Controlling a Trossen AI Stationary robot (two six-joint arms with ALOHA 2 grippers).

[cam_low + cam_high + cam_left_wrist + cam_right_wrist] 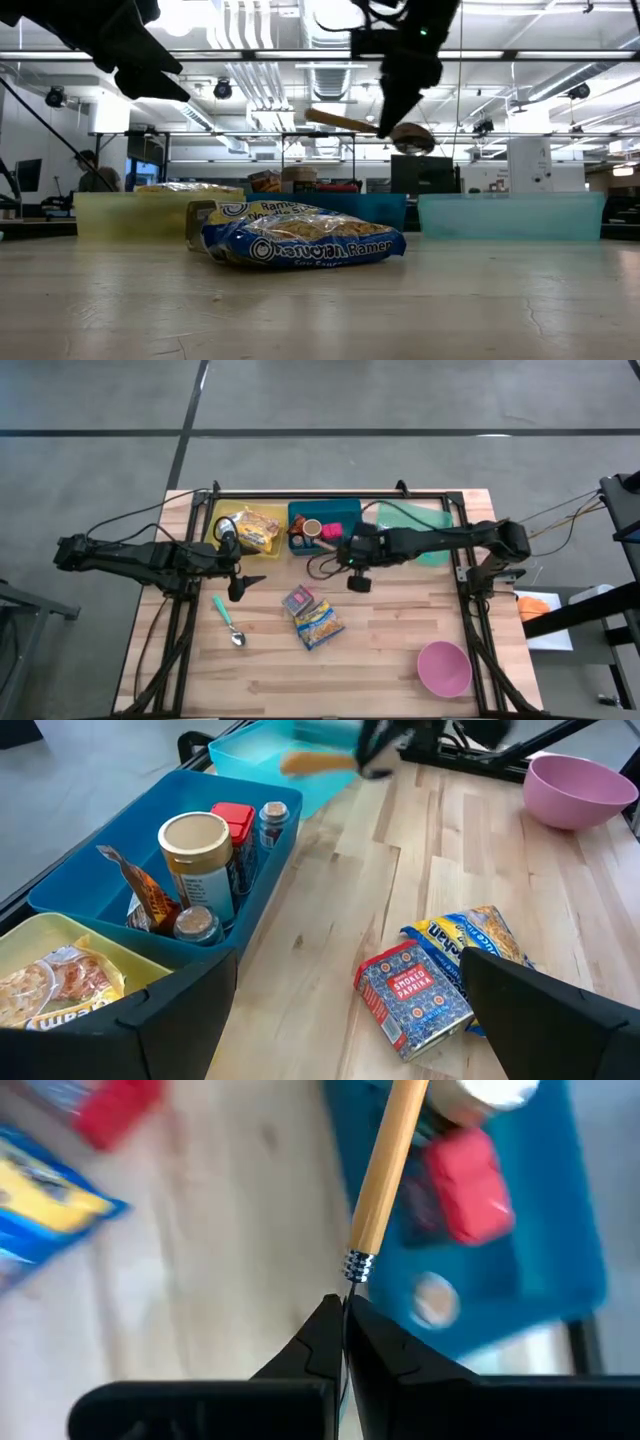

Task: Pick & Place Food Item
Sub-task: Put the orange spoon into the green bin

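Currently your right gripper (343,1312) is clamped on a wooden-handled utensil (388,1165) above the blue bin (345,515); keep it level, steer toward the teal bin (440,518) at three o'clock. Left gripper (245,580) waits, fingers apart.

Three bins sit in a row: a yellow bin (225,520), a deep blue bin (345,512) and a pale teal bin (425,517). A blue and yellow ramen packet (319,624) lies on the pale wooden table (400,650) beside a red and blue paprika tin (298,599), with a pink bowl (444,667) and a teal-handled spoon (227,618) farther off. The black right gripper (343,1320) pinches a utensil with a tan wooden handle (385,1165).
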